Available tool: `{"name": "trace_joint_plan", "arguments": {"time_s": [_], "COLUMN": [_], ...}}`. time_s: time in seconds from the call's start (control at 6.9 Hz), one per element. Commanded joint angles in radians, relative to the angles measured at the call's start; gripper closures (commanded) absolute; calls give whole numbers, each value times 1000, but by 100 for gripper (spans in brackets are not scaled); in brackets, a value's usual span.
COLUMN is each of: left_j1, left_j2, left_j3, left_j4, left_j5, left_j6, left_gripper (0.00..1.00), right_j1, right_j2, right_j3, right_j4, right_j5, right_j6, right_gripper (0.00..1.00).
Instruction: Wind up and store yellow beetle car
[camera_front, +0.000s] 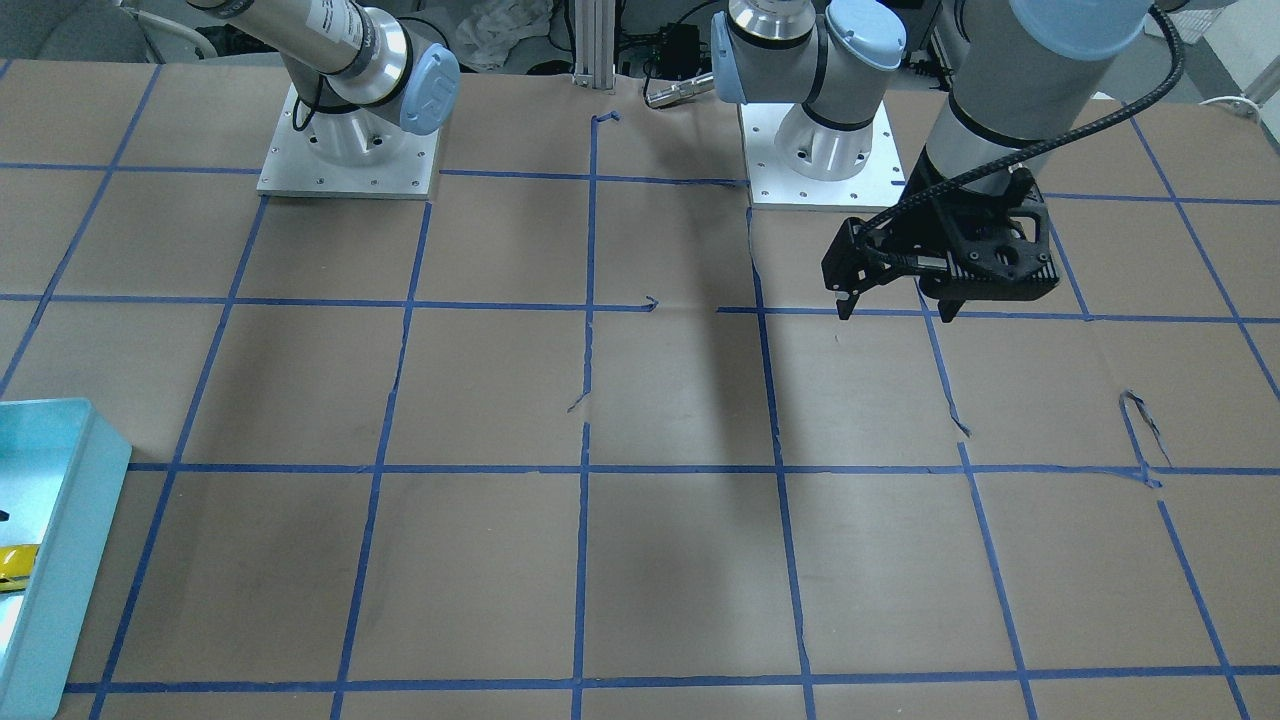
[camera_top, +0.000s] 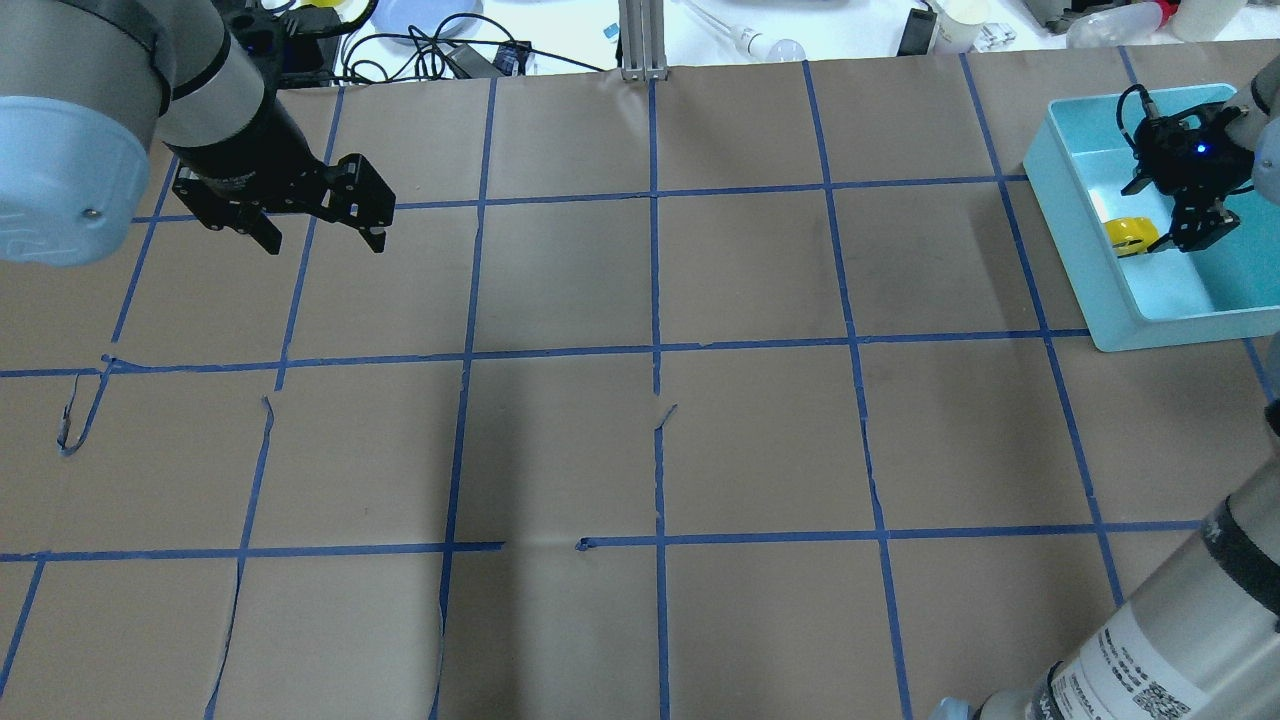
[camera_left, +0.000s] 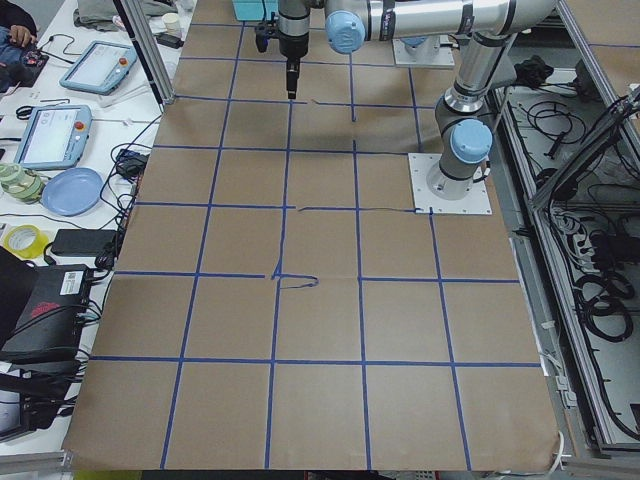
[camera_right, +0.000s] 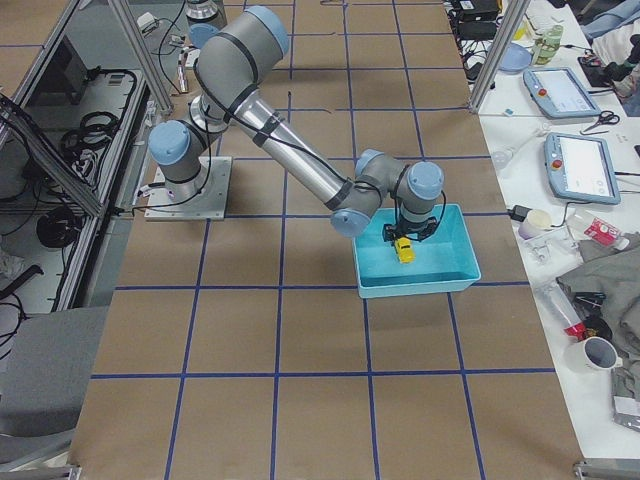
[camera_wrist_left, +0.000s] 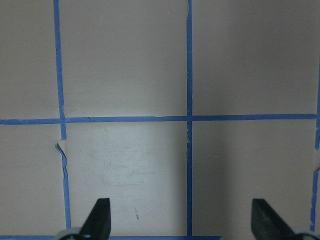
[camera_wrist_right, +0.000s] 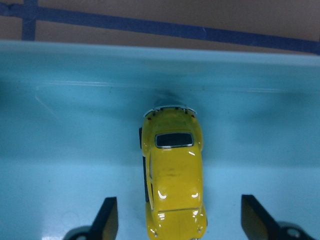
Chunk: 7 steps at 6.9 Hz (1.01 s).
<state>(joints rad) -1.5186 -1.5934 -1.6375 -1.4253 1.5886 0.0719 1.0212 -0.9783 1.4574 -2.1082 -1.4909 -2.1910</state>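
Right now the yellow beetle car (camera_wrist_right: 173, 175) sits on the floor of the teal bin (camera_top: 1075, 230), between the spread, released fingers of the right gripper (camera_wrist_right: 180, 215). The left gripper (camera_top: 325, 244) hangs open above the paper-covered table (camera_top: 650, 450).

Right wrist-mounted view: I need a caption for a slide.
The yellow beetle car sits in the teal bin, with the open right gripper straddling it.

The yellow beetle car (camera_wrist_right: 173, 180), dark-windowed and silver-trimmed, is gleaming bright against the pale turquoise tray (camera_top: 1180, 328). Blue tape (camera_top: 655, 290) is ruling a grid of squares across the brown paper table (camera_top: 560, 450), while the left gripper (camera_top: 325, 245) is showing matte black below a grey arm (camera_top: 200, 80) capped in light blue.
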Motion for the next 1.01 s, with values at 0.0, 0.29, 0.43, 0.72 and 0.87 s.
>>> {"name": "trace_joint_plan", "arguments": {"time_s": [0.0,0.29,0.43,0.72,0.87], "left_j1": [1,6,6,6,8], "left_j2": [3,4,4,6,10], "left_j3": [2,7,4,7,4], "left_j4": [0,0,0,-1,-1], "left_j5": [1,-1,-1,1,1], "left_j6": [35,39,40,40,40], "left_gripper": [0,0,0,0,0], "right_j1": [40,188,283,452,536], "right_j2": [-150,-270,-287,-328,-341], "right_j3": [4,6,6,-14,-15], "right_j4": [153,299,297,286,290], "right_j5": [-6,-23,-22,-46,-149], "right_j6": [244,744,851,1436,1707], "right_gripper": [5,2,1,0,0]}}
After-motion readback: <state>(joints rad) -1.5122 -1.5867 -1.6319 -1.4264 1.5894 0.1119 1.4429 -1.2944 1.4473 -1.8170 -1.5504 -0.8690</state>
